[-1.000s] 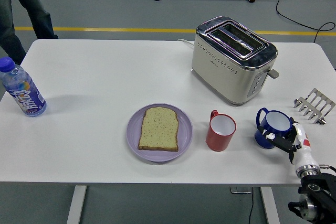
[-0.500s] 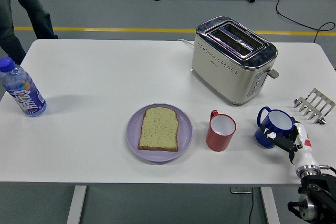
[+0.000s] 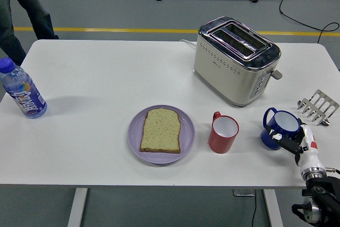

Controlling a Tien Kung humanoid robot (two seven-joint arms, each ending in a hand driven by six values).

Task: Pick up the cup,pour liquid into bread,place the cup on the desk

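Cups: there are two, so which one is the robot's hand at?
The blue cup, at the table's right end. The right hand touches its near side, while the red cup stands alone beside the plate.

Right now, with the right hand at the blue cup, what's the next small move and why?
Probably close the right hand firmly around the blue cup and lift it. The fingers touch its near side, but it stands on the table, with the bread off to the left.

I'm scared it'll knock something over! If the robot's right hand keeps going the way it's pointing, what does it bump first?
Probably the blue cup. The right hand points up and left from the table's near right corner, with fingertips already at the cup's near side. Actual contact can't be told from this view.
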